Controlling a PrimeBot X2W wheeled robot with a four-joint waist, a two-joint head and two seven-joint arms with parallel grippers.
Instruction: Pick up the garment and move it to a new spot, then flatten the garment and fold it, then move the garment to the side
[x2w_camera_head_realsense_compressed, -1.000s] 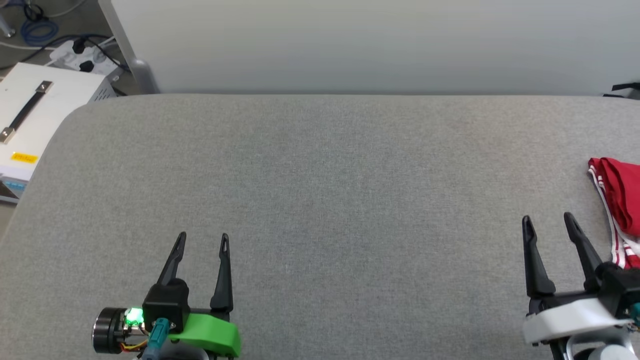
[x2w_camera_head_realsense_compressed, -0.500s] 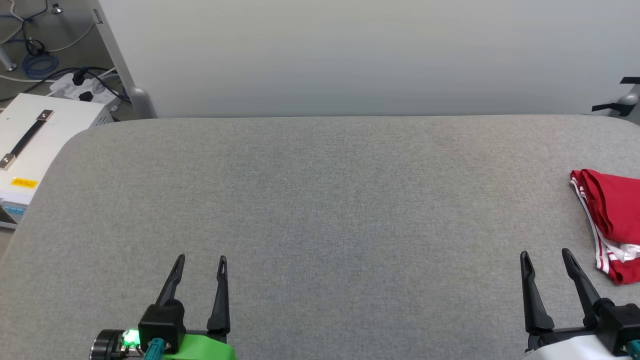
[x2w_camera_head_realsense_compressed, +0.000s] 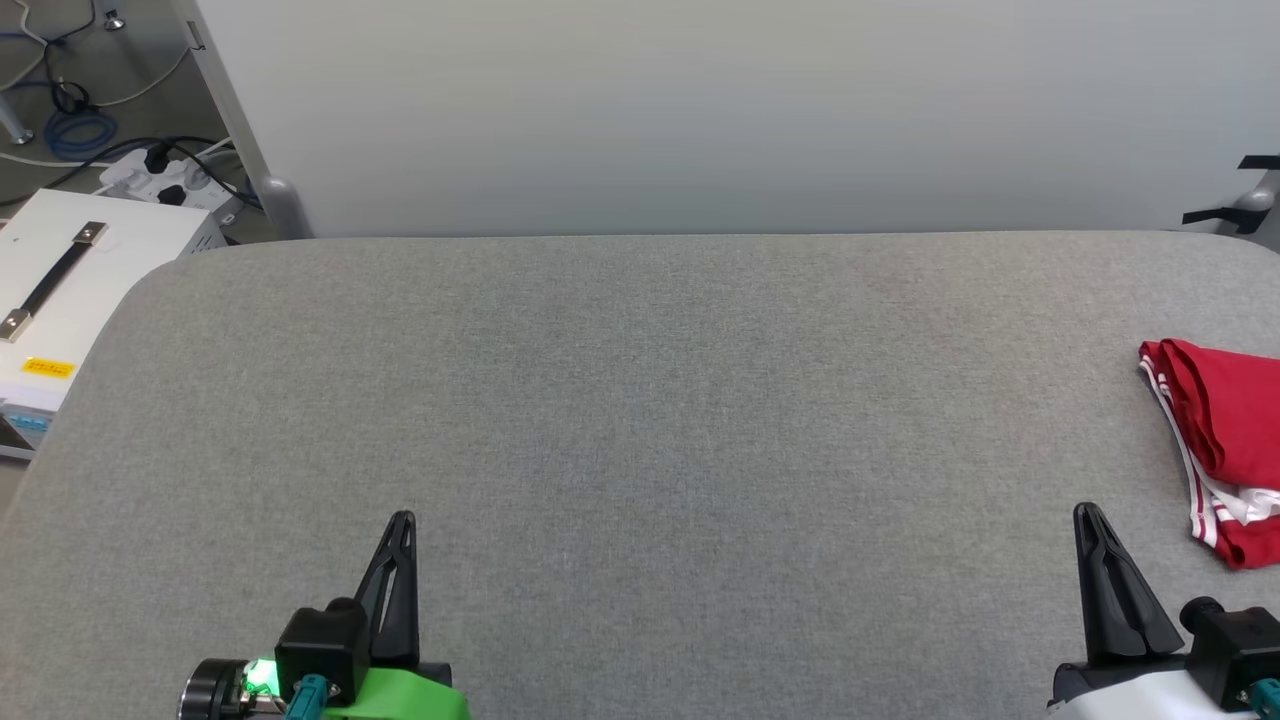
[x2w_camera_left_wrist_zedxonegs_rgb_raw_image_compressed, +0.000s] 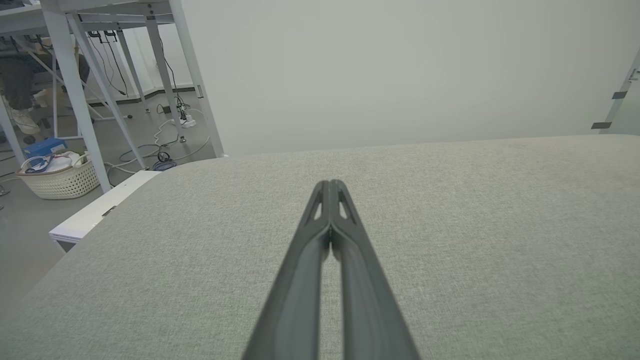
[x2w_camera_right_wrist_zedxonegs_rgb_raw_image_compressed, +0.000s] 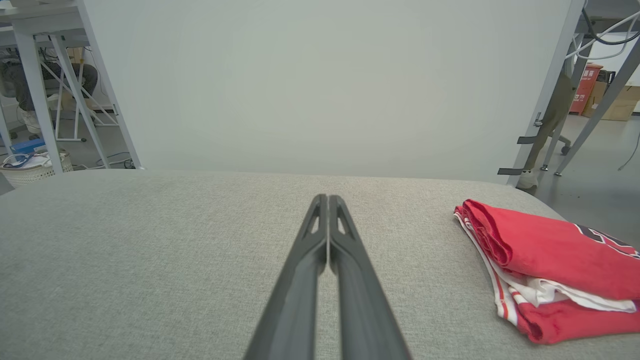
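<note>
Head view: the left fingers (x2w_camera_head_realsense_compressed: 400, 545) are pressing tip to tip, clenched on nothing, over the near part of the grey worktop (x2w_camera_head_realsense_compressed: 640, 400). The right fingers (x2w_camera_head_realsense_compressed: 1103, 560) are clenched and empty too. The garment (x2w_camera_head_realsense_compressed: 1225, 420) is lying folded on the outer side of the right fingers, a little beyond their tips and apart from them, at the worktop's right edge.

Judging from this, the fold is done and the garment is already sitting at the side, so the step in hand seems to be the finish: getting both arms clear without spoiling the stack. That means drawing the right fingers back along their own line. Sweeping them outward risks catching the striped trim.

Left wrist view: the left fingers (x2w_camera_left_wrist_zedxonegs_rgb_raw_image_compressed: 352, 280) are meeting at the tips, with bare worktop ahead of them and to both sides. No cloth is trailing from them, so this arm is free to pull away.

Right wrist view: the right fingers (x2w_camera_right_wrist_zedxonegs_rgb_raw_image_compressed: 350, 290) are closed on nothing. The garment (x2w_camera_right_wrist_zedxonegs_rgb_raw_image_compressed: 545, 250) is resting to their right, level with the tips and apart from them. Its red layers are stacking over a white sleeve and striped trim, with a dark print on top. Its far side is running out of the frame, so whether it is overhanging the worktop edge cannot be told. That is worth checking before leaving it.
</note>
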